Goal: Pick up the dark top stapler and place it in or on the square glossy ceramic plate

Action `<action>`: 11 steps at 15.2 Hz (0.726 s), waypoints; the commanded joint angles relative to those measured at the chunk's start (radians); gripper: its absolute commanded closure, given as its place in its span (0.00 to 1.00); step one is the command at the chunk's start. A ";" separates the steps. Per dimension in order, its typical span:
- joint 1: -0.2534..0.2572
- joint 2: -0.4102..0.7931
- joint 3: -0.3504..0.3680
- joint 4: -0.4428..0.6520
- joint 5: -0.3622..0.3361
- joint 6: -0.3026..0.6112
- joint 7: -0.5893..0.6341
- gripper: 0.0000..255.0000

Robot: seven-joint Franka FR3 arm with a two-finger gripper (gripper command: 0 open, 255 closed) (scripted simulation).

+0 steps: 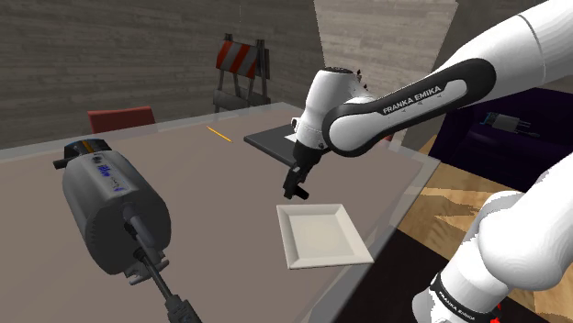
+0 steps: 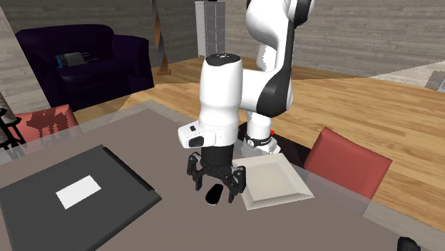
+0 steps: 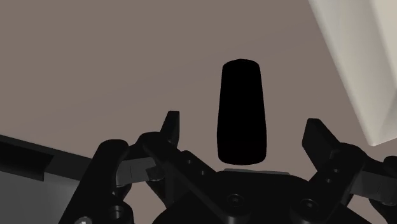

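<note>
At about nine o'clock of the square white plate (image 2: pixel 279 177) in the second exterior view, the black stapler (image 2: pixel 212 194) lies flat on the grey-brown surface (image 2: pixel 142 128). It is close beside the plate's near edge but not on it. The tool (image 1: pixel 296 193) hangs low over it, pointing straight down. In the wrist view its two fingers (image 3: pixel 169 125) are spread wide, with the stapler between them and bare surface showing on either side, so nothing is gripped.

The stapler looks smooth and tapers slightly toward one end. If the fingers close near the narrow end or too high on the body, I judge it could slip out or tilt. A pinch on the dark top alone might lift that part and leave the base hanging from its hinge. The plate's raised rim sits close to the finger on that side, so a descent that drifts that way could clip the rim and shove the plate. A low carry could catch the same rim, and a release from height could send the stapler skidding across the glossy face.

The plate holds nothing. At roughly nine o'clock of the tool, a flat dark tray (image 2: pixel 135 176) carries one white card (image 2: pixel 77 191).
</note>
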 commanded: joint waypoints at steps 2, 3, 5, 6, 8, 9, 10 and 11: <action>0.000 0.000 0.000 0.000 0.000 0.001 0.000 0.00; 0.000 0.000 0.000 0.000 0.000 0.001 0.000 0.00; 0.000 0.000 0.000 0.000 0.000 0.001 0.000 1.00; 0.000 0.000 0.000 0.000 0.000 0.001 0.000 1.00; 0.000 0.000 0.000 0.000 0.000 0.001 0.000 1.00; 0.000 0.000 0.000 0.000 0.000 0.001 0.000 1.00; 0.000 0.000 0.000 0.000 0.000 0.001 0.000 1.00; 0.000 0.000 0.000 0.000 0.000 0.001 0.000 1.00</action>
